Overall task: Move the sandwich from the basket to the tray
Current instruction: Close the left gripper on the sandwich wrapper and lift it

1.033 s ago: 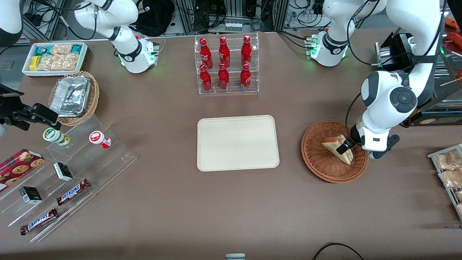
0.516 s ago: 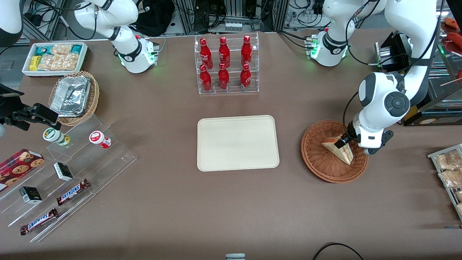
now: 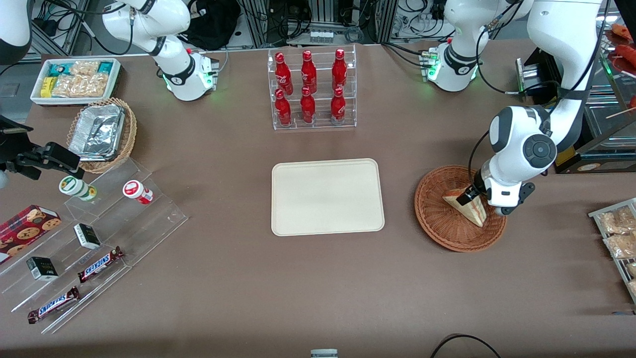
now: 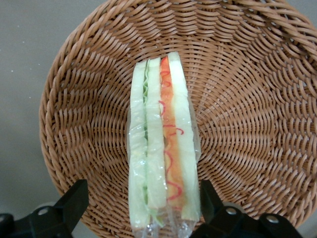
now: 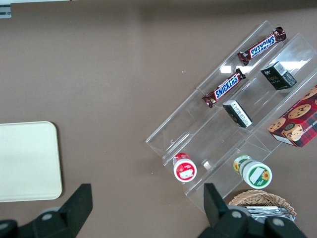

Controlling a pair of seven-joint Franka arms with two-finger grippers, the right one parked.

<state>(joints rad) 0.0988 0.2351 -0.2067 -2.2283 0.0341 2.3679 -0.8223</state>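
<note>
Gripper [image 4: 142, 210] of the left arm sits low over the sandwich [image 4: 161, 153], fingers spread wide with one on each flank and a gap to the bread on both sides (nothing is grasped). Sandwich stands on edge inside the basket [image 4: 247, 124], not yet lifted. Tray [image 3: 328, 196] lies bare, well apart in the middle of the table. Judgement: task barely begun; closing, lifting, carrying and placing remain.

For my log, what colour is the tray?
Plain cream tray, clearest in the front view.
</note>
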